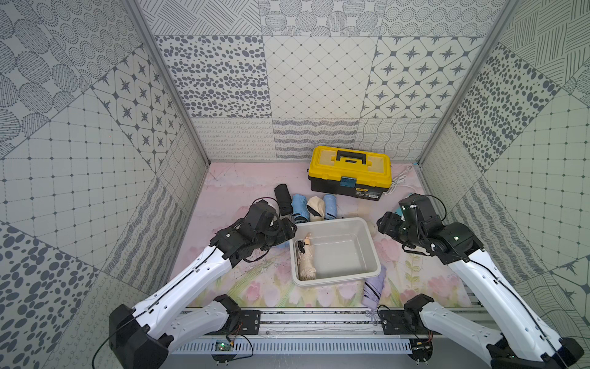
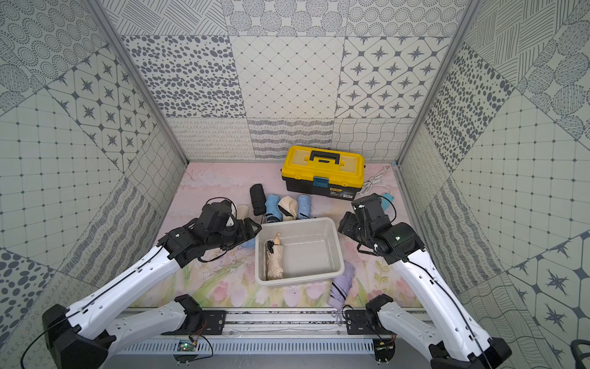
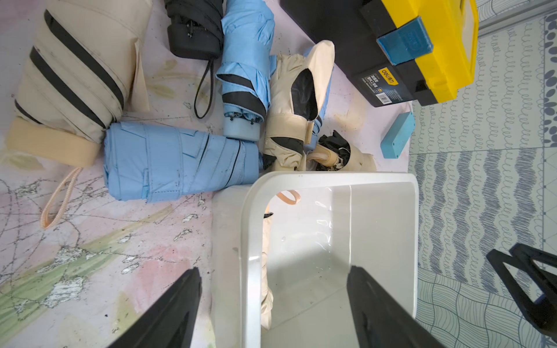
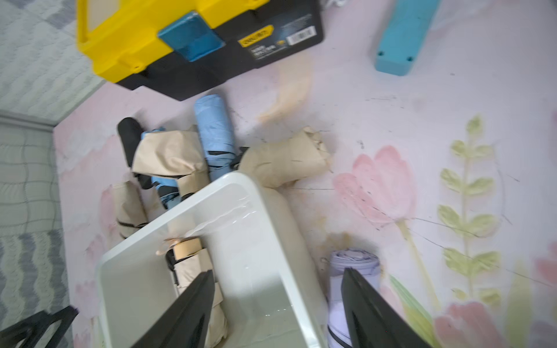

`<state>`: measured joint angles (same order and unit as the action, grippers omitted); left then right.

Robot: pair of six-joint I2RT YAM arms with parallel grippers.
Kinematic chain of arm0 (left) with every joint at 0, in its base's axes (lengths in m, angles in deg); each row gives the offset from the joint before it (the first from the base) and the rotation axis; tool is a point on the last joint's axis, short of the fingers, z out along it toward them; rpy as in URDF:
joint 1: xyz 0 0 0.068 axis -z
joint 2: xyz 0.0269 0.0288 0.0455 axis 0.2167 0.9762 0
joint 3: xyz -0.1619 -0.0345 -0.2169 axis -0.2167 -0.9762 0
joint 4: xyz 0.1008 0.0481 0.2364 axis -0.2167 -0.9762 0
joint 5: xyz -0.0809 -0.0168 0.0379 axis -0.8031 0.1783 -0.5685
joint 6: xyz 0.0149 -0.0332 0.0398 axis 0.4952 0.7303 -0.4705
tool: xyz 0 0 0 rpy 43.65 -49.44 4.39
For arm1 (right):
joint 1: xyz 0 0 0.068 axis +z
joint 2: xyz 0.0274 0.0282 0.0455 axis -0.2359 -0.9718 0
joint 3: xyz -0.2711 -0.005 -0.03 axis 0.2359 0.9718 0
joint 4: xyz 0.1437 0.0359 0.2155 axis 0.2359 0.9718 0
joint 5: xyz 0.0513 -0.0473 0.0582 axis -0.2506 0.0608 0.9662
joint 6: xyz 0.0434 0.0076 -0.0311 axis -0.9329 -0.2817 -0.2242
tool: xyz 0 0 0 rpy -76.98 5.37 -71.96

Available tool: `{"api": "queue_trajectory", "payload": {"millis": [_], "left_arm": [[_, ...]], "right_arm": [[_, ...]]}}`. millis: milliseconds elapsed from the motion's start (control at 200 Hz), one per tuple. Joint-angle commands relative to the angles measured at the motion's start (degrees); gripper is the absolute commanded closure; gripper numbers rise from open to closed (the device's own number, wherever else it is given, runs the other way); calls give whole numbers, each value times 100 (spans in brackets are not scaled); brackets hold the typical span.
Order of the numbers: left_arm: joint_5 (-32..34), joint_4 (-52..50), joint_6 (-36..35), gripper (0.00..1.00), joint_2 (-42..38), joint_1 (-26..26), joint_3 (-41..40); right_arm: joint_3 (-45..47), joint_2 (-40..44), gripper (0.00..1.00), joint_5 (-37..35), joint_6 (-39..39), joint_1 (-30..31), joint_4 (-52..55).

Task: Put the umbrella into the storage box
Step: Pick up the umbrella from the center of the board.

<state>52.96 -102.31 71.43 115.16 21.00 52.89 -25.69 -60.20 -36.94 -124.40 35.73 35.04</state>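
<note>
Your left hand [image 3: 274, 268] and right hand [image 4: 278, 271] are both hanging wide open, gripping nothing, flanking the storage box [image 1: 332, 219] near the worktop's [image 1: 255, 179] front edge; the beige umbrella [image 1: 306, 262] is lying inside along its left wall, leaving room for more.

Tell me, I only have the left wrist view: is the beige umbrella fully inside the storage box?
Observer: Yes. In both top views the beige umbrella lies whole inside the storage box, along its left wall.
Operator: Anything around the box that I can't see?
Observer: A lilac folded umbrella lies outside, beside the box's near right corner.
Operator: Is the right gripper holding anything?
Observer: No. In the right wrist view the right gripper hangs over the box's rim, its fingers apart and gripping nothing.
</note>
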Motion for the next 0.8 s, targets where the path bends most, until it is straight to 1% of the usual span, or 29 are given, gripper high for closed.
{"api": "queue_trajectory", "payload": {"millis": [0,80,140,245,395,490,645,795], "left_arm": [[148,45,-291,19,75,-48,68],[151,85,-226,18,64,-55,-6],[137,164,-165,18,31,-76,-111],[107,262,-109,18,-12,-88,-206],[86,265,-110,18,11,-98,-209],[72,330,-65,17,28,-124,-305],[-55,350,-25,17,37,-257,-414],[-109,337,25,17,2,-345,-465]], "right_arm": [[448,120,23,597,278,-680,605],[939,69,19,998,214,-1159,584],[1257,-67,16,1279,214,-1371,538],[1711,-231,12,1620,207,-1418,232],[2326,-87,1,1959,42,-1417,-311],[2738,22,1,2370,40,-1393,-683],[3216,96,1,2669,-61,-1322,-1169],[3552,3,2,2773,-176,-1257,-1568]]}}
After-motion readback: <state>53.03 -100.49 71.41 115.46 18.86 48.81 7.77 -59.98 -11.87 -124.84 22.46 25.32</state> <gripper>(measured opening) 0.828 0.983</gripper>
